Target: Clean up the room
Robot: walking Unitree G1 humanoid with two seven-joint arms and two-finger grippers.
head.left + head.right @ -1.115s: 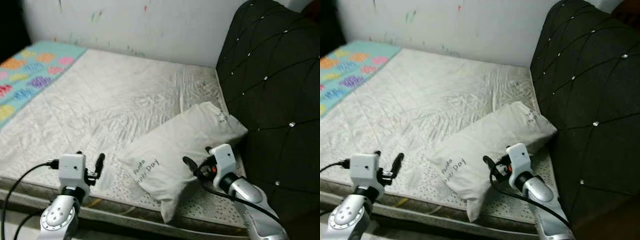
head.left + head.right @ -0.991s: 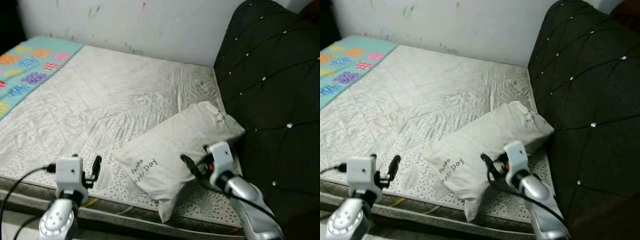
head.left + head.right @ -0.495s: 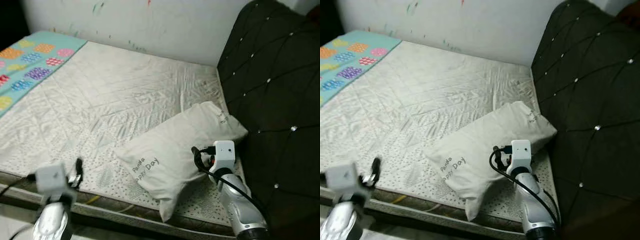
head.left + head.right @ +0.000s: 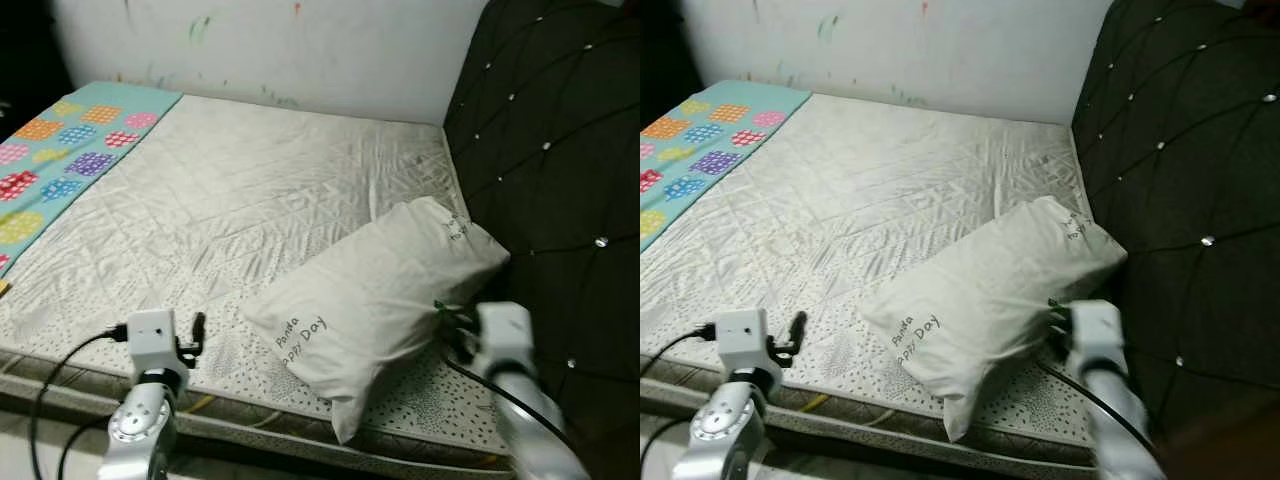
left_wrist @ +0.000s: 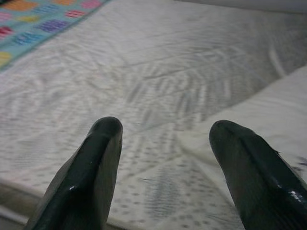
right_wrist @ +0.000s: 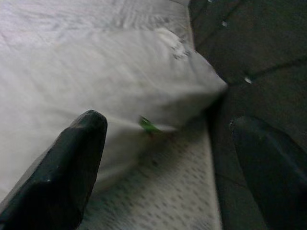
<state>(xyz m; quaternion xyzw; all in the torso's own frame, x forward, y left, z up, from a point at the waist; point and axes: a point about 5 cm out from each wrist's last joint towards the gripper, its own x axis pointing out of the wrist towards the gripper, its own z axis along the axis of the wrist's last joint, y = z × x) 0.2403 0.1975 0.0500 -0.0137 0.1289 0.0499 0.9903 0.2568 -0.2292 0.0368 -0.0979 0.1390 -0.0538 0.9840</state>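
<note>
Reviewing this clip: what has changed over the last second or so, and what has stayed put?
The right gripper has swung from over the white printed pillow toward its end by the black tufted headboard, fingers open around that corner, nothing held. The left gripper dipped and came back to the pale quilted mattress's near edge, open and empty. The pillow, mattress and turquoise patterned blanket lie as before.
</note>
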